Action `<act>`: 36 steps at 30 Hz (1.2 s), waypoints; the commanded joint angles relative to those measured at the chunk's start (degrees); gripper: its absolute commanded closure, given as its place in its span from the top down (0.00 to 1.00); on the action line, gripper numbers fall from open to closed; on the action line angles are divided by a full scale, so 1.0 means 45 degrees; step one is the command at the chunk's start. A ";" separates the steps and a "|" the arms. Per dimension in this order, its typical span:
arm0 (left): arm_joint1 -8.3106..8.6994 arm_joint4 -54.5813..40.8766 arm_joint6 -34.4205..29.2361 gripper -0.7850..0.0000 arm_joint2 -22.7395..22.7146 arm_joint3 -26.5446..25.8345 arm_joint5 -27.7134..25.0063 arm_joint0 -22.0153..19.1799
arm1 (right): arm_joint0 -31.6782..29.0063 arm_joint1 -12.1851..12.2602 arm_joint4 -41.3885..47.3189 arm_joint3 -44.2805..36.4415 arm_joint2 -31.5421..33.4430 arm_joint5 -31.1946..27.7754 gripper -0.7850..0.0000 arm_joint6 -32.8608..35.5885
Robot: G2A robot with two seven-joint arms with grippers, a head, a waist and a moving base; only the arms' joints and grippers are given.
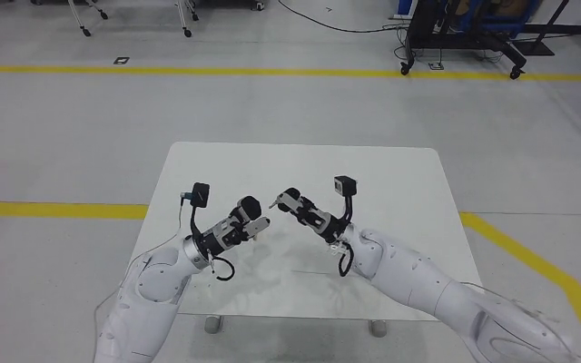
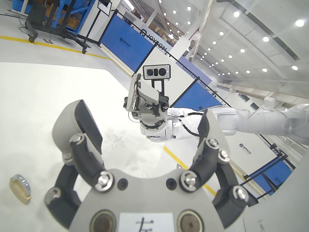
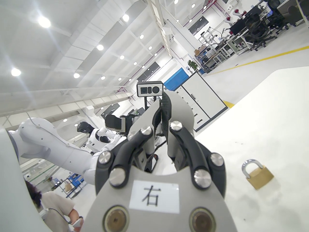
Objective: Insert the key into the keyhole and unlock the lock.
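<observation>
A brass padlock (image 2: 20,189) with a silver shackle lies flat on the white table (image 1: 390,181); the right wrist view has the padlock (image 3: 258,174) beside and below its gripper. My left gripper (image 2: 144,116) stands open and empty above the table, the padlock off to one side of it. Facing it a short gap away, my right gripper (image 3: 164,98) is shut, and a thin metal piece, apparently the key (image 2: 136,86), shows between its fingers. In the top view the left gripper (image 1: 257,219) and right gripper (image 1: 280,201) hover tip to tip over the table's middle.
The table's far half and both sides are bare white surface. Its near edge (image 1: 300,316) lies under the arms. Grey floor with yellow lines (image 1: 272,70) surrounds the table.
</observation>
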 commanded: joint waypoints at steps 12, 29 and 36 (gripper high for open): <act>0.0090 -0.0139 -0.0133 0.07 0.0224 0.0001 0.0533 -0.0102 | -0.0347 -0.0463 0.2129 0.0330 0.1044 0.0002 0.00 0.3078; 0.0184 -0.0188 0.0110 0.00 0.0303 -0.0003 0.1085 -0.0091 | -0.1159 -0.0886 0.2156 0.0485 0.2548 0.0002 0.00 0.4864; 0.0210 -0.0671 0.0191 0.00 0.0347 0.0118 0.0837 -0.0109 | -0.1436 -0.1022 0.2190 0.0409 0.3055 0.0002 0.00 0.5553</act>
